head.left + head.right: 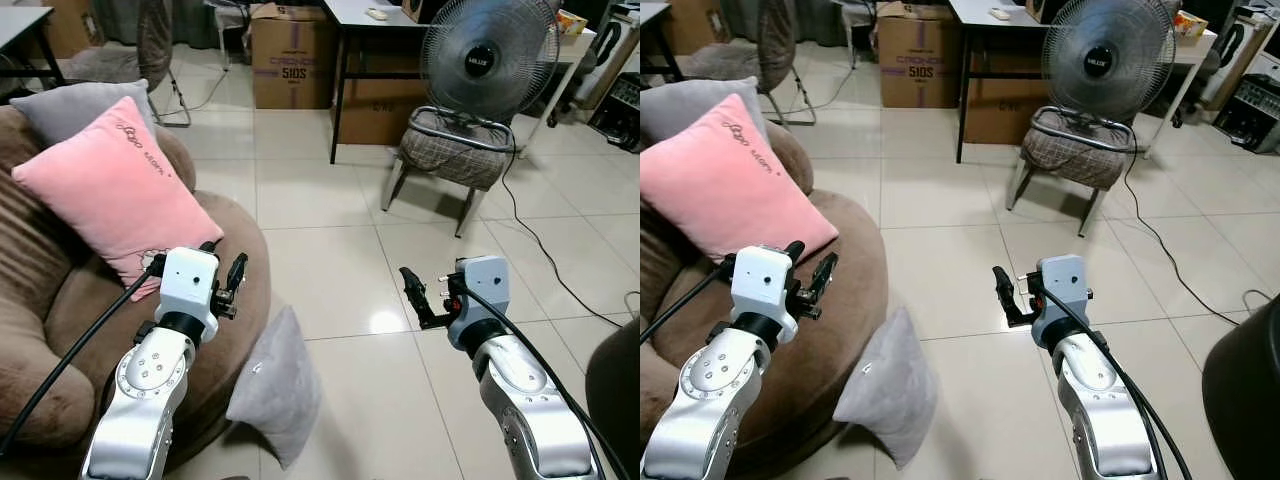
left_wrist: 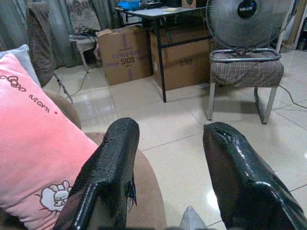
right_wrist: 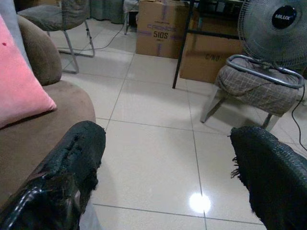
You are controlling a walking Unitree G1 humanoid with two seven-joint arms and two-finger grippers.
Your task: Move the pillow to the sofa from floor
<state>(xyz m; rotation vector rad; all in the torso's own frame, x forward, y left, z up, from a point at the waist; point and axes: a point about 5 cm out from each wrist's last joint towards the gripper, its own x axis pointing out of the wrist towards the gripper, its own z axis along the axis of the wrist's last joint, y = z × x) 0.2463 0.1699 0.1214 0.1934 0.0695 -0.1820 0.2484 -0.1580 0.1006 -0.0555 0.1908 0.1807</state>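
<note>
Nearest the camera, 2 silver robot arms reach forward from the bottom of the view. The left gripper (image 1: 236,275) hovers over the front edge of a brown sofa (image 1: 225,330), its 2 black fingers (image 2: 108,167) spread wide with nothing between them. The right gripper (image 1: 412,290) hangs above bare tiled floor (image 1: 330,260), its fingers (image 3: 76,158) also wide apart and holding nothing.

Between the arms, low down, a grey pillow (image 1: 275,385) stands on the floor, tilted and leaning against the sofa's rounded front. It sits below and just right of the left gripper, touching neither gripper.

On the sofa seat, a pink pillow (image 1: 115,190) with a small cartoon print leans back, and another grey cushion (image 1: 75,105) sits behind it.

Farther off, a checked stool (image 1: 450,155) carries a round standing fan (image 1: 488,55). A black cable (image 1: 530,225) trails across the tiles nearby. Behind stand cardboard boxes (image 1: 292,55) and a dark-legged table (image 1: 360,20).
</note>
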